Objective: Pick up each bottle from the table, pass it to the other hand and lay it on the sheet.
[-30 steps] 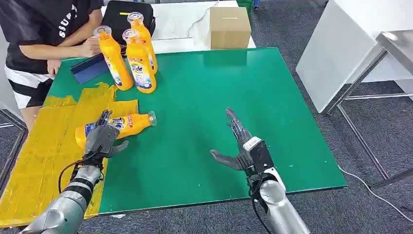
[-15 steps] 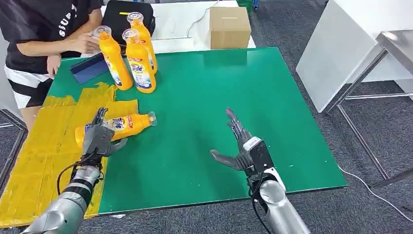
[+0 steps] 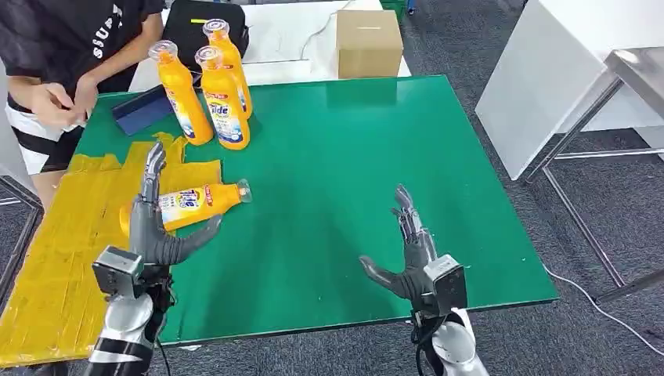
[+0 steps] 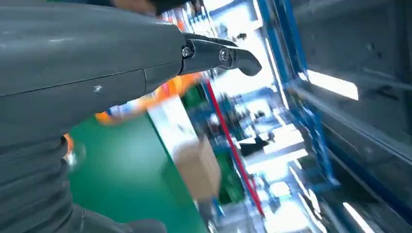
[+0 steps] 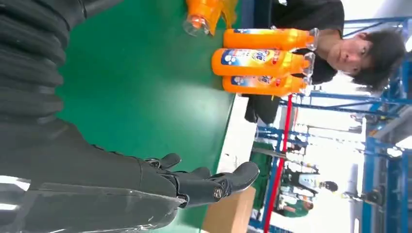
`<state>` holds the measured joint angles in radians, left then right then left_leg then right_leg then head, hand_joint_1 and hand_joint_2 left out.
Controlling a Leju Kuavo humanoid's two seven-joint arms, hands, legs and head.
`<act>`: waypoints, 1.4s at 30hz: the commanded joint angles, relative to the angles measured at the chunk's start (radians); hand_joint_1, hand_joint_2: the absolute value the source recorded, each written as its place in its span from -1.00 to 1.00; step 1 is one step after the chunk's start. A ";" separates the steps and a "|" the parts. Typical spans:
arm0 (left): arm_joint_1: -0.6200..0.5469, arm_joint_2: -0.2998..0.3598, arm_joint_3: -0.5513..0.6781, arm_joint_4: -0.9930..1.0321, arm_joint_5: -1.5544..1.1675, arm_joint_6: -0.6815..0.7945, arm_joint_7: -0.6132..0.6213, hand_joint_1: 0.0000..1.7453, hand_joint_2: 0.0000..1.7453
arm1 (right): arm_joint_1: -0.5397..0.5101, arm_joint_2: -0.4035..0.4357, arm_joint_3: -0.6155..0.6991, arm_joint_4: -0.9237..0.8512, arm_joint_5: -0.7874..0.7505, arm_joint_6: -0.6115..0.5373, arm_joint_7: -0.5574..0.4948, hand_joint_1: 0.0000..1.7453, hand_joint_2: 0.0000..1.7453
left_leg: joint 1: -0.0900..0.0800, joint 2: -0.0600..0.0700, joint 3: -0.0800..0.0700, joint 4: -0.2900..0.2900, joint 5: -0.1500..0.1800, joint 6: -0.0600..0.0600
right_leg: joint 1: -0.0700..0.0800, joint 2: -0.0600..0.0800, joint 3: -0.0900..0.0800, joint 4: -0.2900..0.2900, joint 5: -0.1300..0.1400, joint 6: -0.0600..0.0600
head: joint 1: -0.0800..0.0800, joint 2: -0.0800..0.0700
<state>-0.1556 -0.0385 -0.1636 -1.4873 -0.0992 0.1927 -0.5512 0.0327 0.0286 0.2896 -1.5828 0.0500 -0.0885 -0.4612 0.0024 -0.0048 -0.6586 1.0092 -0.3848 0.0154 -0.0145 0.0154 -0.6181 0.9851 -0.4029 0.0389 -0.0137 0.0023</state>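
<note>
Head view: three upright bottles (image 3: 207, 86) stand upper left, up and right of the empty, spread left hand (image 3: 154, 223) at lower left and nearer it than the empty, spread right hand (image 3: 411, 254). One bottle (image 3: 192, 204) lies on the sheet (image 3: 55, 258) edge.

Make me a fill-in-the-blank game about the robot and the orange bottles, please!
1. The number of orange plastic bottles standing upright near the green table's far edge is ____.
2. The lying orange plastic bottle rests partly on the crinkled sheet whose colour is ____.
3. The right hand hovers over the green table with spread fingers, holding ____.
4. The brown box beyond the table is made of ____.

Missing words: three; yellow; nothing; cardboard
</note>
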 commanded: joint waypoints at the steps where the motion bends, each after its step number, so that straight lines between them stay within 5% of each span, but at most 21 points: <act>1: 0.048 0.020 -0.068 -0.062 0.006 -0.027 0.006 -1.00 1.00 | 0.010 0.018 -0.033 -0.013 0.002 -0.001 -0.001 -1.00 1.00 | 0.001 0.000 0.004 0.000 -0.001 -0.001 | 0.001 -0.002 0.004 0.000 -0.001 -0.002 | 0.000 0.000; 7: 0.057 0.064 -0.158 0.053 0.137 -0.289 0.191 -1.00 1.00 | 0.020 0.013 -0.039 0.000 0.025 -0.002 0.005 -1.00 1.00 | 0.000 0.000 0.008 -0.001 -0.001 0.000 | 0.000 -0.002 0.008 -0.001 -0.002 -0.002 | 0.000 0.000; 18: 0.066 0.222 -0.135 0.161 0.094 -0.508 0.138 -1.00 1.00 | -0.048 -0.014 -0.010 0.084 0.003 0.081 0.022 -1.00 1.00 | 0.001 0.003 0.009 -0.002 -0.002 -0.002 | 0.001 0.001 0.009 -0.001 -0.001 -0.003 | 0.000 0.000; 29: 0.104 0.081 0.028 0.148 0.242 -0.497 0.176 -1.00 1.00 | -0.021 -0.019 -0.019 0.085 0.020 0.073 0.058 -1.00 1.00 | 0.001 0.001 0.007 -0.001 -0.001 0.000 | 0.001 0.000 0.008 -0.001 -0.001 -0.002 | 0.000 0.000; 42: 0.104 0.039 0.031 0.140 0.233 -0.433 0.167 -1.00 1.00 | -0.013 -0.022 -0.010 0.079 0.032 0.080 0.060 -1.00 1.00 | 0.001 0.000 0.005 -0.001 0.000 0.000 | 0.001 -0.001 0.005 -0.001 -0.001 -0.002 | 0.000 0.000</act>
<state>-0.0394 0.0424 -0.1556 -1.3813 0.1419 -0.2586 -0.3891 0.0346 0.0202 0.2720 -1.5545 0.0751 -0.0130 -0.4067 0.0026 -0.0044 -0.6573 1.0089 -0.3839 0.0158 -0.0143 0.0157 -0.6169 0.9852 -0.4025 0.0381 -0.0137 0.0023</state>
